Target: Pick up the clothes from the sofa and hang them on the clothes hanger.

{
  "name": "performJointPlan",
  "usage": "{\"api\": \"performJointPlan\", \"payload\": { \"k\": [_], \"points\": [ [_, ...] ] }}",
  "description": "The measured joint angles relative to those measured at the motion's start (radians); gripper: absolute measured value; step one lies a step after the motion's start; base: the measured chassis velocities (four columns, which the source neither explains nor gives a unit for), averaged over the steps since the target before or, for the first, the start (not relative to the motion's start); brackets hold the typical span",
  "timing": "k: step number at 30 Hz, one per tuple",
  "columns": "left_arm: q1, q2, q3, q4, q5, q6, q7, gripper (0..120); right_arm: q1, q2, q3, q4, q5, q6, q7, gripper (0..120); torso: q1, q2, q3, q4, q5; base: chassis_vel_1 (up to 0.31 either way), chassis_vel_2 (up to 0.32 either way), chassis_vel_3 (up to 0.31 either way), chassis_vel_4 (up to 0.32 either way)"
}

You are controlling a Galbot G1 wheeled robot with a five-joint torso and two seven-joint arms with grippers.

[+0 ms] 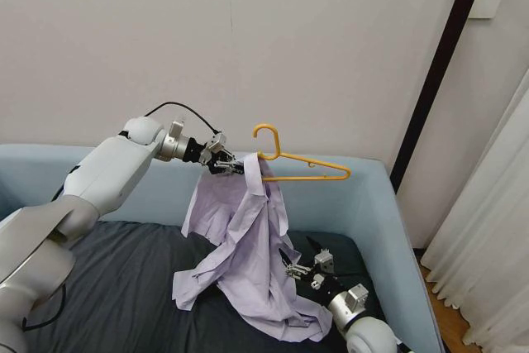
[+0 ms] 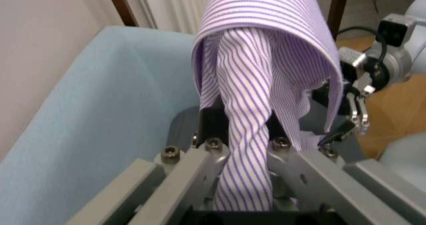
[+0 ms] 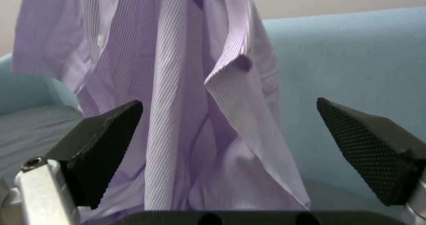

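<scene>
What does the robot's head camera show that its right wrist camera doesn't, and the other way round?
Head view: the yellow hanger raised before the wall, the left end effector clamped on the top of the shirt. Right wrist view: the right end effector up close, its textured pads wide apart facing the cloth. Both: the purple striped shirt and light blue sofa.

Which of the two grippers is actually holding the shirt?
The left gripper, raised beside the yellow hanger, jaws shut on the striped shirt. The right gripper sits low over the sofa, jaws open and empty.
</scene>
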Motion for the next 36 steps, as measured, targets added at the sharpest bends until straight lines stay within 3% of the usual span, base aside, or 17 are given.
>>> {"api": "performJointPlan", "payload": {
  "k": [9, 16, 19, 20, 24, 25, 28, 31, 36],
  "points": [
    [0.01, 0.003, -0.003, -0.008, -0.001, 0.0, 0.005, 2, 0.041, 0.087, -0.045, -0.081, -0.114, 0.001, 0.085, 98, 0.0, 0.0, 0.0, 0.0, -0.0001, 0.0, 0.0, 0.0, 0.0],
    [0.018, -0.003, -0.009, -0.008, -0.001, -0.002, 0.005, 2, 0.054, 0.117, -0.057, -0.111, -0.198, -0.019, 0.139, 79, 0.0, 0.0, 0.0, -0.0003, 0.0, 0.0, 0.0, 0.0, 0.0],
    [0.021, -0.004, -0.012, -0.006, -0.001, -0.005, 0.005, 2, 0.059, 0.125, -0.057, -0.123, -0.22, -0.022, 0.163, 67, 0.0, 0.0, 0.0, -0.0002, 0.0, 0.0, 0.0, 0.0, 0.0],
    [0.023, -0.004, -0.013, -0.005, -0.001, -0.006, 0.005, 2, 0.061, 0.128, -0.057, -0.128, -0.229, -0.023, 0.176, 56, 0.0, 0.0, 0.0, -0.0001, 0.0, 0.0, 0.0, 0.0, 0.0],
    [0.024, -0.004, -0.015, -0.004, -0.001, -0.007, 0.005, 2, 0.066, 0.131, -0.054, -0.135, -0.237, -0.024, 0.193, 47, 0.0, 0.0, 0.0, -0.0001, 0.0, 0.0, 0.0, 0.0, 0.0],
    [0.024, -0.003, -0.016, -0.003, -0.001, -0.009, 0.005, 2, 0.068, 0.131, -0.051, -0.138, -0.239, -0.024, 0.198, 38, 0.0, 0.0, 0.0, -0.0001, 0.0, 0.0, 0.0, 0.0, 0.0],
    [0.025, -0.001, -0.016, -0.002, -0.001, -0.011, 0.005, 2, 0.067, 0.127, -0.046, -0.137, -0.24, -0.025, 0.2, 31, 0.0, 0.0, 0.0, -0.0001, 0.0, 0.0, 0.0, 0.0, 0.0],
    [0.027, 0.001, -0.017, 0.002, -0.001, -0.017, 0.005, 2, 0.052, 0.119, -0.04, -0.124, -0.228, -0.026, 0.2, 16, 0.0, 0.0, 0.0, -0.0002, 0.0001, 0.0, 0.0, 0.0, 0.0],
    [0.028, 0.0, -0.018, 0.003, 0.0, -0.018, 0.006, 2, 0.049, 0.118, -0.032, -0.119, -0.208, -0.021, 0.188, 3, 0.0, 0.0, 0.0, -0.0002, 0.0002, 0.0, 0.0, 0.0, 0.0]
  ]
}}
